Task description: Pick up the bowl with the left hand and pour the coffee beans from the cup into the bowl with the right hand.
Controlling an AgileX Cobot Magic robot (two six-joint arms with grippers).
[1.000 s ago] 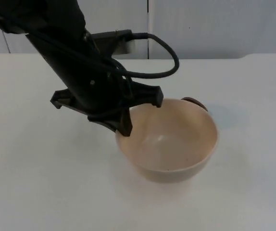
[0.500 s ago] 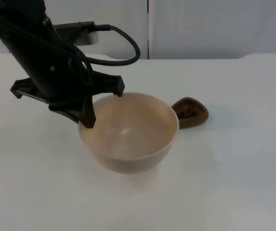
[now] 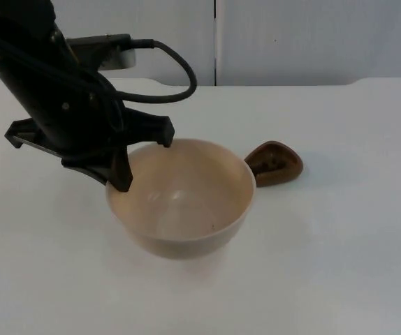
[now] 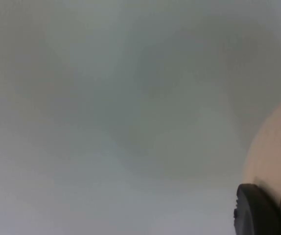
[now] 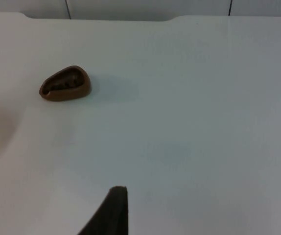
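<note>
The cream bowl (image 3: 181, 199) sits at the centre of the top view, lifted off the white table (image 3: 340, 244), with the left gripper (image 3: 143, 159) clamped on its rim at the upper left, one finger inside the bowl and one outside. Just right of the bowl, at the right of centre, the small brown cup (image 3: 275, 162) rests on the table with dark coffee beans (image 5: 66, 83) inside. The right gripper (image 5: 112, 210) hangs above the table well apart from the cup, and its fingers stand open.
</note>
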